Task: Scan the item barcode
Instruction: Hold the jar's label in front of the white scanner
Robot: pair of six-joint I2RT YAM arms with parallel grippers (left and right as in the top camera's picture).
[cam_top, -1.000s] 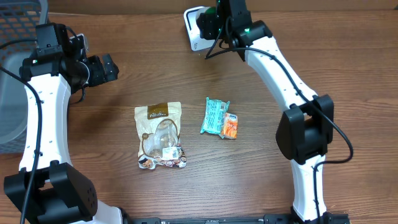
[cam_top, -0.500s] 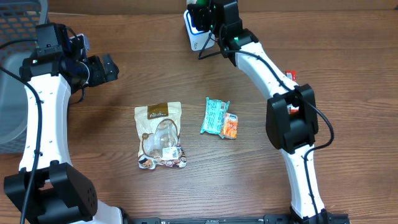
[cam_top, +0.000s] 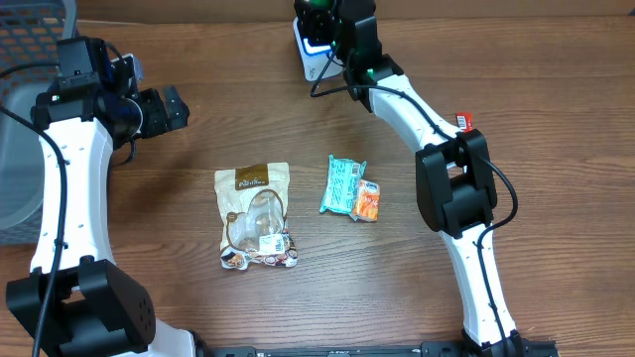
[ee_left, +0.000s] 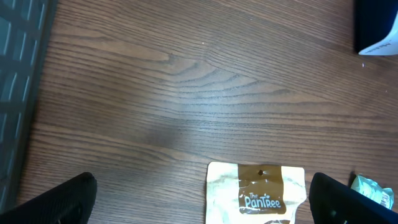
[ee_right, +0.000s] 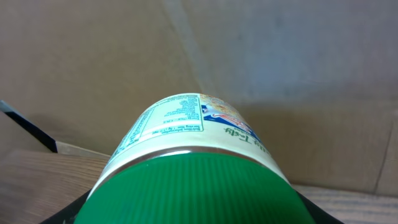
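Our right jaws, half open, clamp the green-lidded jar (ee_right: 186, 143) over the scanner (cam_top: 310, 58) at the far edge of the bench (cam_top: 556, 99); left jaws gape empty. We judge the scan may miss if the barcode faces away.

The jar (ee_right: 186, 162) has a green ribbed lid and a cream label with small print; it is up in the air, just by the white scanner (cam_top: 309, 58) at the far edge of the desk (cam_top: 198, 129).
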